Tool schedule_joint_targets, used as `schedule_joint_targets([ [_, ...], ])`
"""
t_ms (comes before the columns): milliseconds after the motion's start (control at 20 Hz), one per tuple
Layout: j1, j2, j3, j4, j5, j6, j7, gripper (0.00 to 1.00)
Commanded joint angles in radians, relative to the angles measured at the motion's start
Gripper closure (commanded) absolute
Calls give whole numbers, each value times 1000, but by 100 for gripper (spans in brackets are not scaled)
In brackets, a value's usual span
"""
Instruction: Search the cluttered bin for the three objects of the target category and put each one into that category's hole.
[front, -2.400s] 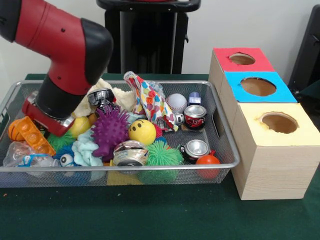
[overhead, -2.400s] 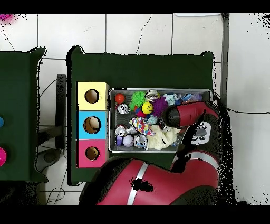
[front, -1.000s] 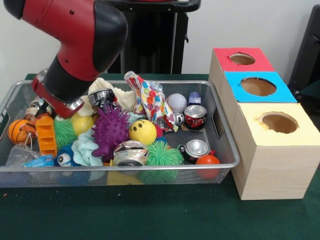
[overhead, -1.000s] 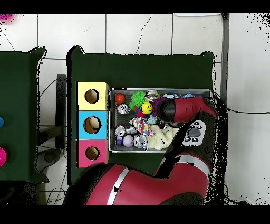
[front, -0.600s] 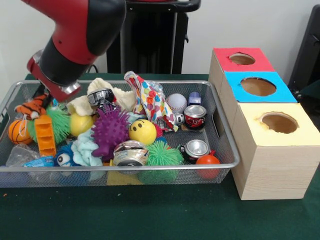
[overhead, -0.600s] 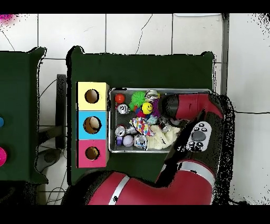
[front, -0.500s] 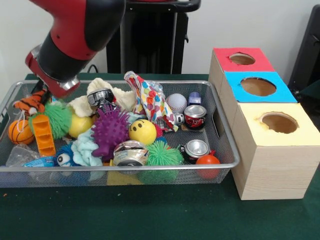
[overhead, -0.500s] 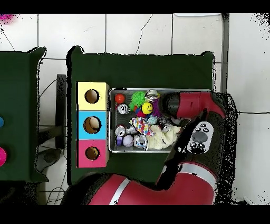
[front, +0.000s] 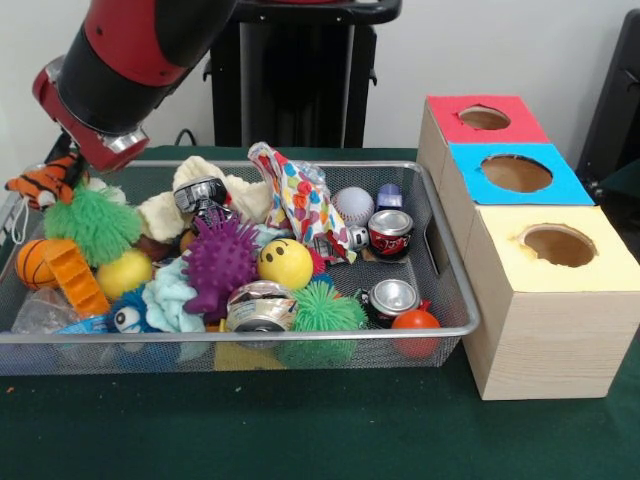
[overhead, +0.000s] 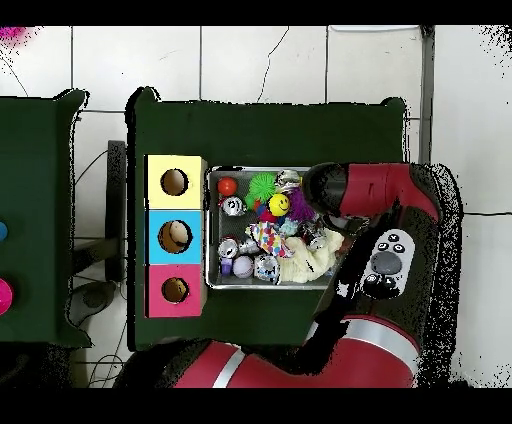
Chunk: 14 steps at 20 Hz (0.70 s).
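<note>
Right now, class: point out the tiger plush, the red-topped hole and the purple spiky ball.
tiger plush (front: 40, 182), front view, striped body.
red-topped hole (front: 484, 118), front view, opening.
purple spiky ball (front: 219, 260), front view, centre.

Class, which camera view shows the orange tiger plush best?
The front view: the tiger hangs striped and plain under the arm's end, above the bin at its left end. In the overhead view the red arm covers that end of the bin, hiding the tiger.

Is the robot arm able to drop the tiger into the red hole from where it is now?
Probably not yet. The gripper holds the orange tiger up at the far end of the bin from the boxes; the red hole is at the other side. Nothing blocks the way above the clutter, so it would have to carry it across.
</note>
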<state>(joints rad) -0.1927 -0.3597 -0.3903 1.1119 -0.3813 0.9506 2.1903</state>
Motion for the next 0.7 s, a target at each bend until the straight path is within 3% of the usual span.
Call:
schedule_joint_targets([
  [50,5,12,86,-24,18,95,-37,100],
  [450,37,54,65,-52,-4,104,-6,100],
  [700,65,56,42,-19,-30,93,-8,100],
])
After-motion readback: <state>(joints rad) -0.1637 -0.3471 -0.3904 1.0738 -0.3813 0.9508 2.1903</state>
